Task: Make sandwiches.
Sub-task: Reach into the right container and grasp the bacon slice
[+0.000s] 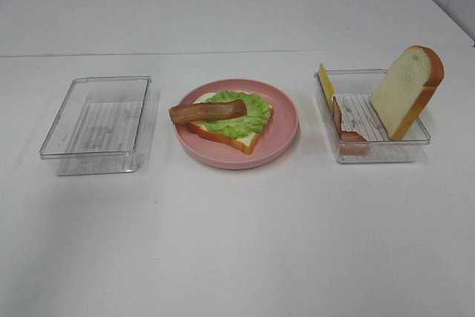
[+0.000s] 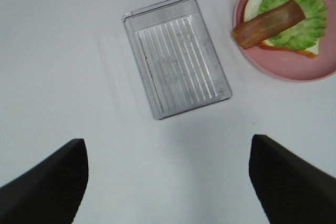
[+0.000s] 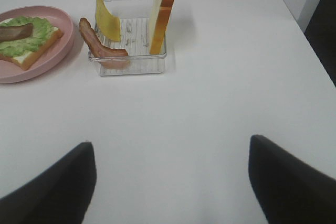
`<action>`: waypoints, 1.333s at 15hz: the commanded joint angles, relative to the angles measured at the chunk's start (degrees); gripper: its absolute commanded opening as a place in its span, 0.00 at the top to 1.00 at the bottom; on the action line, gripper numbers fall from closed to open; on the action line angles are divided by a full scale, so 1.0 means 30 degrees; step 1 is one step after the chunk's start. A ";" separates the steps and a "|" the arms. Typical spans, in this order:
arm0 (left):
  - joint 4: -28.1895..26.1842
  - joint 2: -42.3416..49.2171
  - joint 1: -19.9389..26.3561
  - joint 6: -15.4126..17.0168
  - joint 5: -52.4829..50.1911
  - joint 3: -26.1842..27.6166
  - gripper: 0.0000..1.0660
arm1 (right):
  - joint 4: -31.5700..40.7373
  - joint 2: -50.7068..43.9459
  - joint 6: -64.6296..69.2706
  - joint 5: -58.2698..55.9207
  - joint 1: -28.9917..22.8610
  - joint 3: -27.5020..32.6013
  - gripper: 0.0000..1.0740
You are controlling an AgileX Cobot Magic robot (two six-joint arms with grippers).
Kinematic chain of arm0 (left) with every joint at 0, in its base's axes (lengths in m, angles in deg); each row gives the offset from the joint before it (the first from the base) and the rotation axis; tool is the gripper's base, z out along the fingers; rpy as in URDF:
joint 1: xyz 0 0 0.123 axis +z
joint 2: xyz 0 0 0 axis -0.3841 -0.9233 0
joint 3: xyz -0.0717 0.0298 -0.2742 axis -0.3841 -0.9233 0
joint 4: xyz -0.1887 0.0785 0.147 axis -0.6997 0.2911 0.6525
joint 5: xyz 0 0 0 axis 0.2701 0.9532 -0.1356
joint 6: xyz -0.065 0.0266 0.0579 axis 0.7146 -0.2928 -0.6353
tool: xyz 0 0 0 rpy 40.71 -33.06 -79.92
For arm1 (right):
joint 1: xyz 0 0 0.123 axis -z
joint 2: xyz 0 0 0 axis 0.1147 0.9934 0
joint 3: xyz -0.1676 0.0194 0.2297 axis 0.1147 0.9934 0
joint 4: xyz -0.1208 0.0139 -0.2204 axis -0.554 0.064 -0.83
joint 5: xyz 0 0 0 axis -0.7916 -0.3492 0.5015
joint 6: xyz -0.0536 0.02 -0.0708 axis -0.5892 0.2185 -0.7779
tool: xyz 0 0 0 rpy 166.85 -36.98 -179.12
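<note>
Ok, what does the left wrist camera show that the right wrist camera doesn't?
Only the left wrist view: the clear tray with nothing in it. Only the right wrist view: a second tray holding a cheese slice, a loose bacon strip and a standing bread slice. Both: the pink plate with its bottom bread slice, lettuce and top bacon strip.

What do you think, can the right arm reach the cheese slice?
Probably yes: the open right gripper faces the tray with bare table between, though a bacon strip lies close beside the cheese slice.
</note>
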 commanded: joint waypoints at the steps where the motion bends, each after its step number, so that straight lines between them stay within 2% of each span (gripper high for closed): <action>1: 0.0306 0.2597 -0.0038 0.0611 0.0936 -0.3132 0.25 | 0.0057 -0.0115 -0.0172 0.0248 0.0134 0.0019 0.29; 2: 0.0286 0.3304 -0.0038 0.0668 0.0840 -0.4049 0.25 | 0.0057 -0.0115 -0.0172 0.0248 0.0134 0.0019 0.29; 5: 0.0248 0.7410 -0.0038 0.1031 0.0267 -0.8613 0.25 | 0.0057 -0.0115 -0.0172 0.0248 0.0134 0.0019 0.29; 7: 0.0248 0.9626 -0.0038 0.1031 0.0210 -1.0180 0.25 | 0.0057 -0.0115 -0.0172 0.0248 0.0134 0.0019 0.29; 8: 0.0248 1.1058 -0.0038 0.1031 0.0248 -1.1096 0.25 | 0.0057 -0.0115 -0.0172 0.0248 0.0134 0.0019 0.29; 9: 0.0248 1.4037 -0.0038 0.0955 0.0248 -1.2567 0.25 | 0.0057 -0.0115 -0.0172 0.0248 0.0134 0.0019 0.29; 13: 0.0267 1.9385 -0.0038 0.0898 -0.0191 -1.4610 0.26 | 0.0057 -0.0115 -0.0172 0.0248 0.0134 0.0019 0.29; 15: 0.0267 2.1371 -0.0038 0.0401 -0.0783 -1.5413 0.26 | 0.0057 -0.0115 -0.0172 0.0248 0.0134 0.0019 0.29; 16: 0.0248 2.3510 -0.0038 -0.0076 -0.1509 -1.6558 0.26 | 0.0057 -0.0115 -0.0172 0.0248 0.0134 0.0019 0.29; 19: 0.0172 2.5592 -0.0038 -0.0267 -0.2139 -1.7552 0.26 | 0.0057 -0.0115 -0.0172 0.0248 0.0134 0.0019 0.29; 20: 0.0172 2.5458 -0.0038 -0.0267 -0.2311 -1.7513 0.26 | 0.0000 -0.0115 -0.0172 0.0248 0.0134 0.0019 0.29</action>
